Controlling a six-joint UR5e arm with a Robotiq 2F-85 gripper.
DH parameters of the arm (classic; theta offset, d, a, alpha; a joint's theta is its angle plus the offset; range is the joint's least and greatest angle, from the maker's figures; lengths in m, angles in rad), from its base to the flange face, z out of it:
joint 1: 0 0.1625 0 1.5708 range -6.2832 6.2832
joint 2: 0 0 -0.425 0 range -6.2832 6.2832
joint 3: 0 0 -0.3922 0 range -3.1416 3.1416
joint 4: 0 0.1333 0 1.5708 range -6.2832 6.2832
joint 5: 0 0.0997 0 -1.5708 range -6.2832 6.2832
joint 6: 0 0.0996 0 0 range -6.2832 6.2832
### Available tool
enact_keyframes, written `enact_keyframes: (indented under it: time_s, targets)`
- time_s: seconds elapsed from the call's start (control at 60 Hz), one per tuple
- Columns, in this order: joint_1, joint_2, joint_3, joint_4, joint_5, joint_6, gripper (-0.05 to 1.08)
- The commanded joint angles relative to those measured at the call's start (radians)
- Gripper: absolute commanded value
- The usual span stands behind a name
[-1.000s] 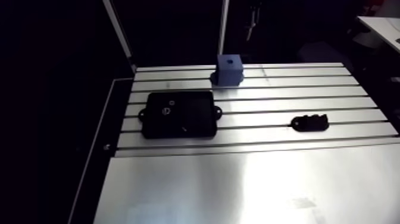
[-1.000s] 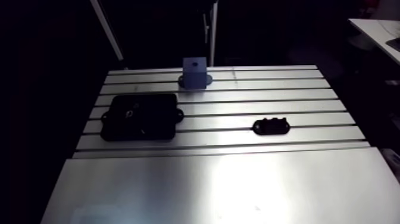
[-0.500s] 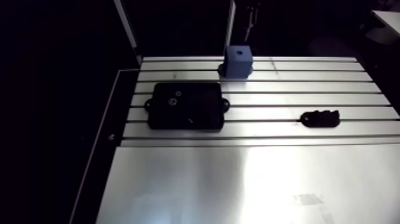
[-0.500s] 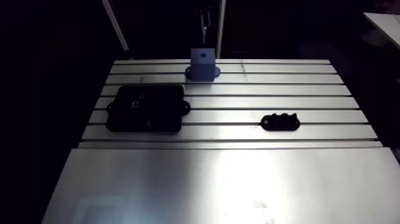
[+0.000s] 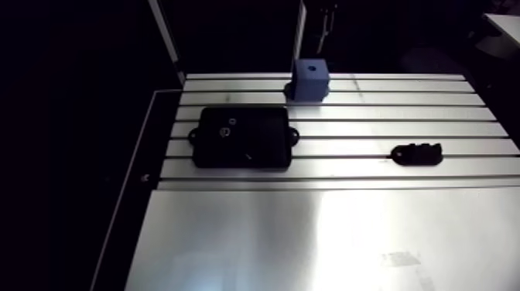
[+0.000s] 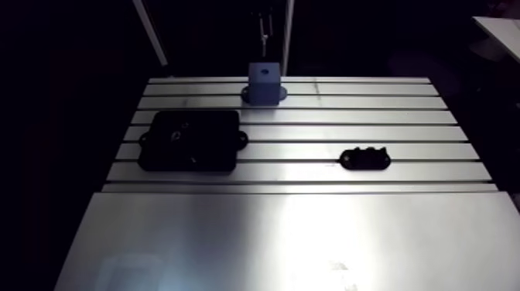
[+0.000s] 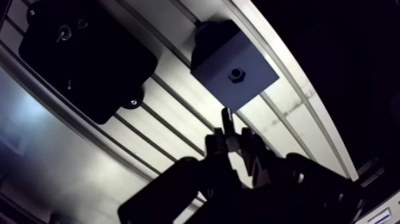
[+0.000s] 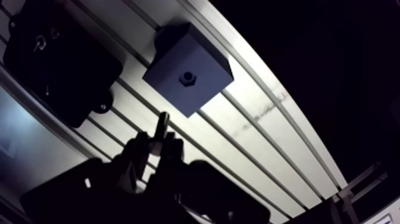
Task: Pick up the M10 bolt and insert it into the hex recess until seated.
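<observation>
The M10 bolt (image 7: pixel 225 119) is in the gripper (image 7: pixel 230 140), not on the table (image 5: pixel 309 232). The jaws stand narrow, pinched on it, and a slim dark length sticks out past the fingertips (image 7: pixel 215 142) toward the blue block (image 7: pixel 235 71). Holding it by one end leaves the other end free to lead into the hex recess (image 7: pixel 236 75), which sits in the middle of the block's top face and opens upward. In the wrist view the bolt's tip is just short of the block's nearer edge, clear of it and not yet over the recess, so my judgement is that the carry is done and lining up comes next.

The flat black box (image 7: pixel 83 56) lies on the slotted rows beside the block, and a small black fixture (image 5: pixel 416 154) lies well apart from the block on its other side. Both leave the approach open.

The gripped part of the bolt is hidden between the fingers, so I cannot tell which end is the head. The free end is probably the threaded one. In the arm view the gripper is only a dim shape beyond the block, and the depth of the recess cannot be read.
</observation>
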Motion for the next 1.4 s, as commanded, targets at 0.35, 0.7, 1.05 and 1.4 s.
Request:
enact_keyframes:
  time_s: [0.35,0.7,1.05,1.4]
  targets:
    - [0.0,0.027,-0.023,0.028,0.001,-0.001,0.95]
    - [0.0,0.043,-0.037,0.024,-0.001,-0.001,0.96]
    - [-0.001,0.083,-0.075,0.025,-0.002,-0.01,0.97]
    - [0.0,0.111,-0.106,0.028,-0.002,-0.015,0.97]
